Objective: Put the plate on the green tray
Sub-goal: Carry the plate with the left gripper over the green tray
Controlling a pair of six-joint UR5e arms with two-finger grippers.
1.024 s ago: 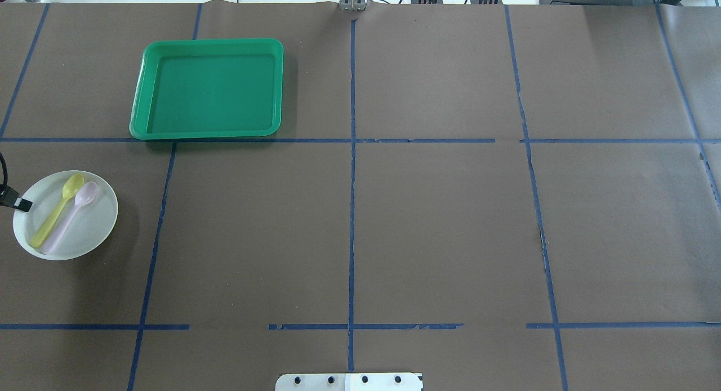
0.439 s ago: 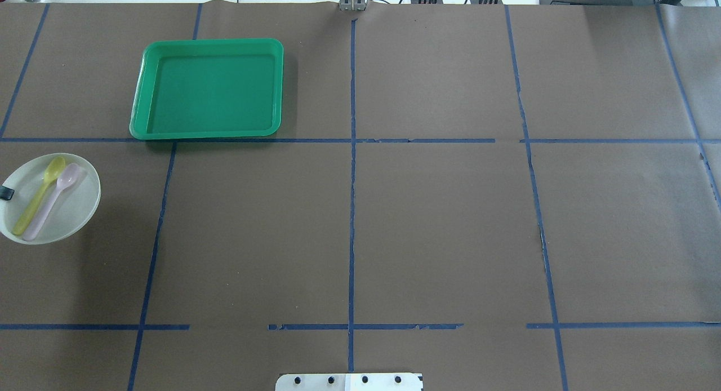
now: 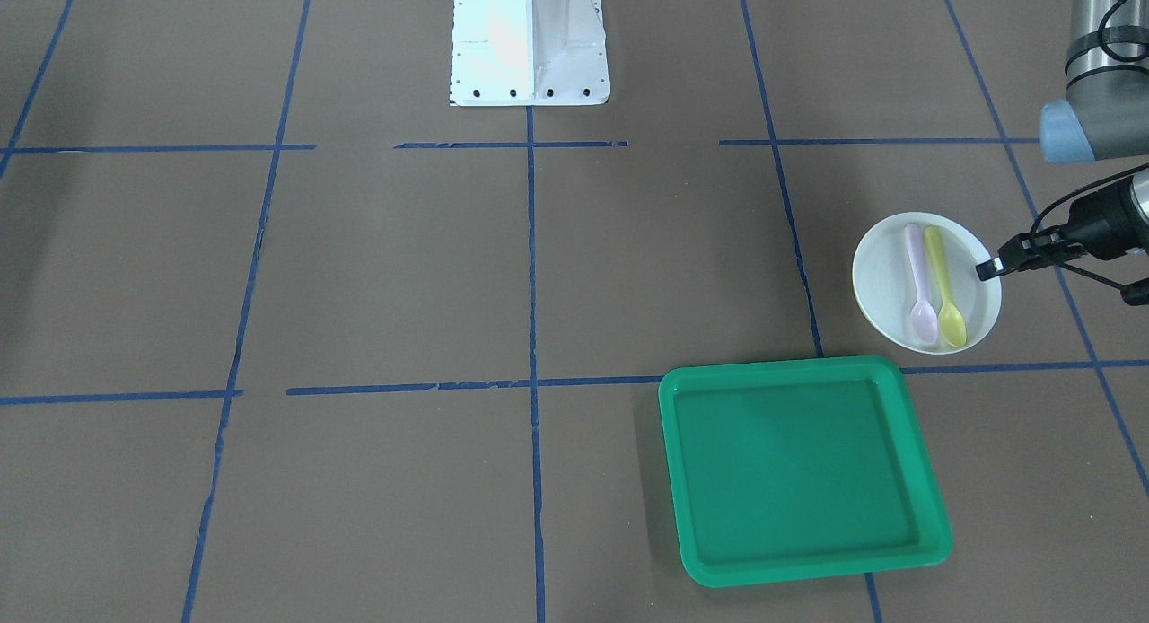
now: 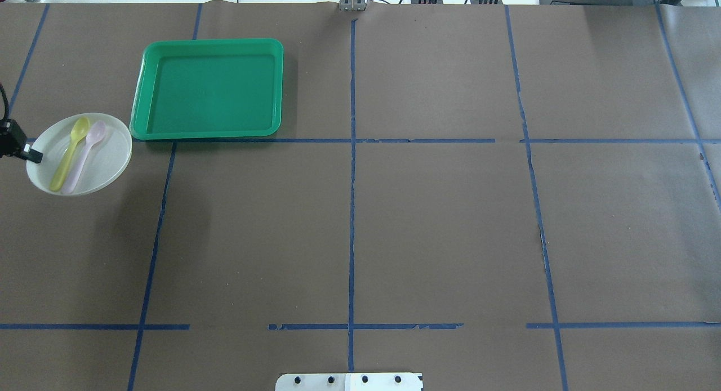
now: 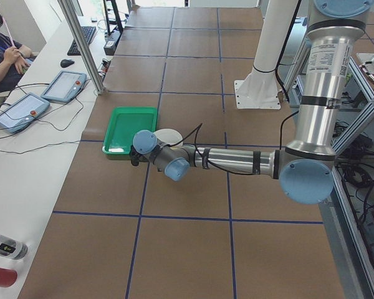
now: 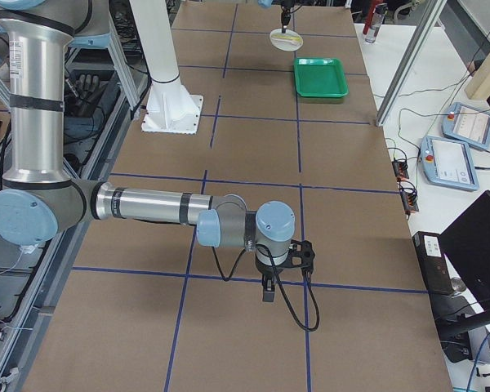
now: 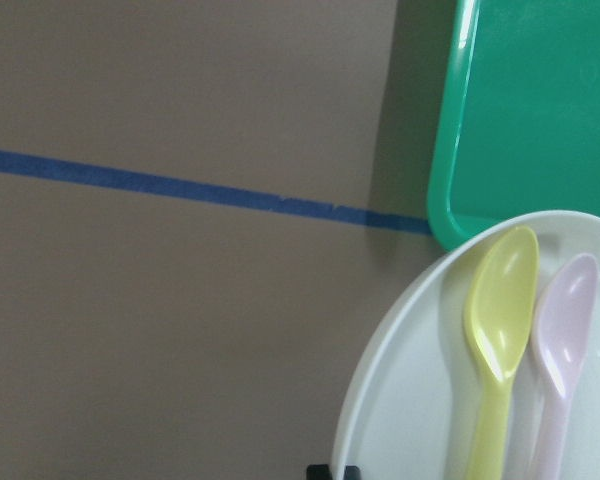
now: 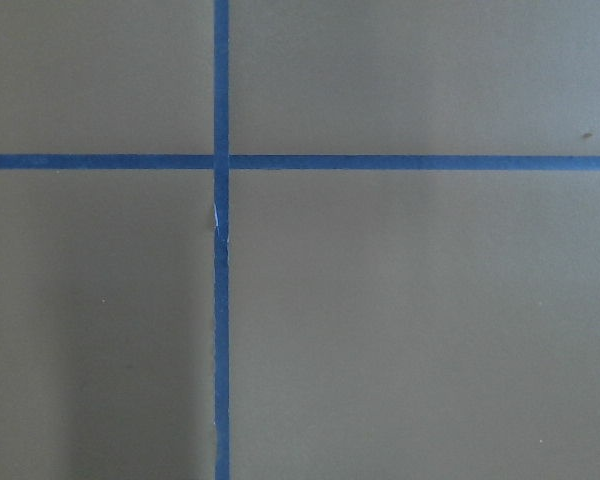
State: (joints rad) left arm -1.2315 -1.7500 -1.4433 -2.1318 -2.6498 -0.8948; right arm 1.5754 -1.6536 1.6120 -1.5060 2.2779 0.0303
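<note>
Left tool (image 4: 31, 153) clamped on plate (image 4: 110, 157) rim. Spoons (image 4: 69, 154) lie loose: I hold level, move slowly, clear green tray (image 4: 205, 135) rim before lowering.

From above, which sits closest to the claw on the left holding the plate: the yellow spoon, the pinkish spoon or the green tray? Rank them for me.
1. The yellow spoon: on the plate, on the side by the left gripper.
2. The pale pink spoon: right beside it, on the tray's side.
3. The green tray: beyond the plate, farther up the table.
</note>
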